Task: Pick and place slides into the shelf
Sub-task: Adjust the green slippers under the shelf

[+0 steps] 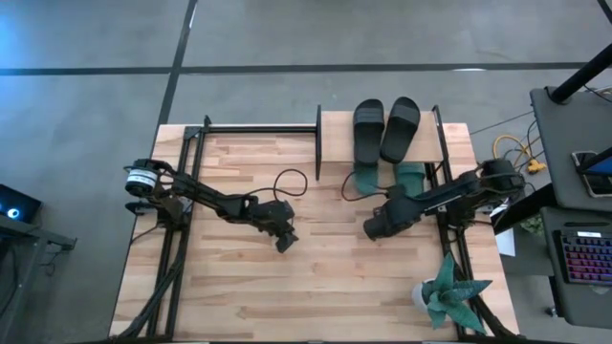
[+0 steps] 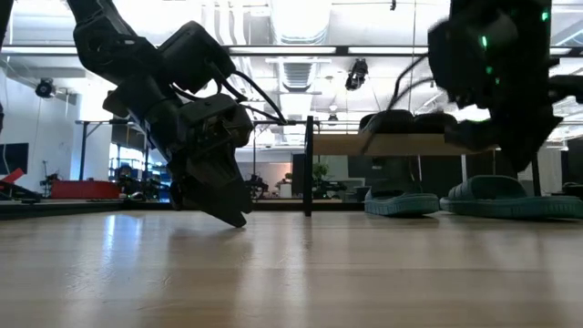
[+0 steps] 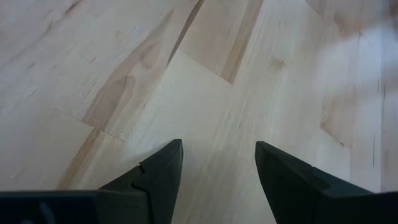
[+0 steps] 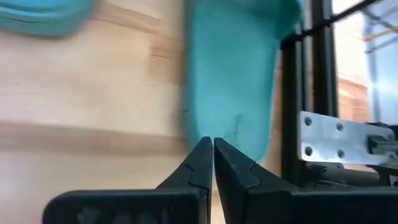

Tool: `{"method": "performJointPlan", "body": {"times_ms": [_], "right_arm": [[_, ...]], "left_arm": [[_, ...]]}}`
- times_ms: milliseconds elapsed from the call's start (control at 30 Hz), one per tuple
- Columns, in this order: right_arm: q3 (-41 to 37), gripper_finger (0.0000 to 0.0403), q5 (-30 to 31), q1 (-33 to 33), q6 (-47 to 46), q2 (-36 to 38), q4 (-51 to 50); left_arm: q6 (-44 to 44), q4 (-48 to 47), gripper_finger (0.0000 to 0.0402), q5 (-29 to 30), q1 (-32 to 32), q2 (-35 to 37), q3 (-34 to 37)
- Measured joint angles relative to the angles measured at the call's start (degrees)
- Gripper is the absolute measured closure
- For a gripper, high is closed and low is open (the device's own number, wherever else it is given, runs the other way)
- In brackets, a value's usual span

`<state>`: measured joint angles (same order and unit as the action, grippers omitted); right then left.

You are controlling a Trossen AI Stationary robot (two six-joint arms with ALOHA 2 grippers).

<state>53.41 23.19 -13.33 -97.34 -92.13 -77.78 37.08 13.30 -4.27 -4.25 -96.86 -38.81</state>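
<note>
1. Matte black slides (image 1: 385,129) lie on the small plywood shelf's (image 1: 330,143) top board; teal-green slides (image 2: 455,197) sit beneath — stored as pairs.
2. Right gripper (image 1: 371,227), fingers clenched on nothing, hangs near the shelf's front.
3. Left gripper (image 1: 285,243), fingers released, tilts over the bare wooden counter (image 1: 335,277) — holding nothing.

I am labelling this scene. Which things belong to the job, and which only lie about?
Job:
- black slides on the shelf's top board
- teal slides under it, on the table
- shelf
- right gripper, shut, near the teal slides
- left gripper, open, empty

Lying about:
- teal spiky plant
</note>
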Motion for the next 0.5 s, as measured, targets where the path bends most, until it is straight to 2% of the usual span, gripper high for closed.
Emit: {"method": "performJointPlan", "body": {"times_ms": [167,333,500], "right_arm": [[2.6,0.0369,-1.4,-0.9,3.8,4.1,-0.2],[2.8,0.0298,-4.6,-0.2,7.8,7.1,-1.0],[-1.1,0.024,-9.4,3.6,13.7,6.7,-1.2]], "left_arm": [[0.0,0.1,0.021,0.0,0.0,0.0,0.1],[0.0,0.2,0.021,0.0,0.0,0.0,0.2],[0.0,2.4,0.021,0.0,0.0,0.0,0.9]]}}
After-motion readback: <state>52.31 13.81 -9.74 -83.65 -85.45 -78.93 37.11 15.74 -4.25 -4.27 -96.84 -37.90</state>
